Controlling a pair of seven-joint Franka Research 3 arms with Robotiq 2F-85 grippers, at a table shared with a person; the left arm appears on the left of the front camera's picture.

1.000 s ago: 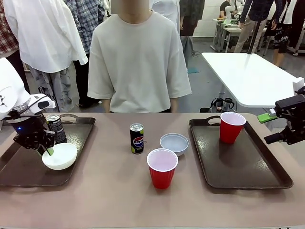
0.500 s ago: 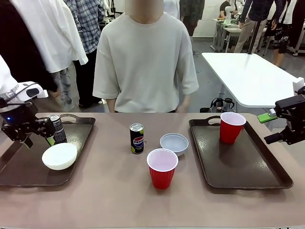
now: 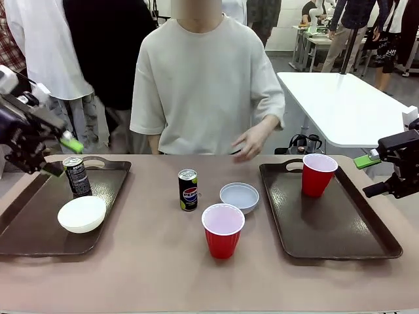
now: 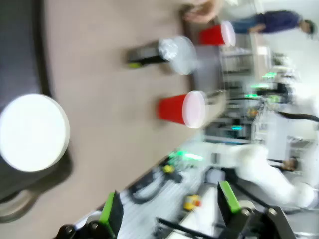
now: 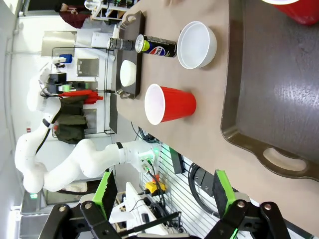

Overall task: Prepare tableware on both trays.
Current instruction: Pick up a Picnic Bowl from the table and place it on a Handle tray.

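**Bowl released on the left tray.** The left tool (image 3: 64, 157), jaws spread wide and empty, has lifted clear of the white bowl (image 3: 82, 214), whose rim it gripped a second earlier. The bowl now rests on the left tray (image 3: 39, 239), just in front of a dark can (image 3: 77, 176). The right tool (image 3: 368, 175), wide and empty, hangs beyond the outer edge of the right tray (image 3: 340, 226), which carries one red cup (image 3: 318, 174) at its far corner. The second can (image 3: 188, 190), grey-blue bowl (image 3: 239, 196) and second red cup (image 3: 222, 230) stand mid-counter (image 3: 150, 275), between the trays. By this count the left tray lacks a cup, and the right tray a bowl and a can.
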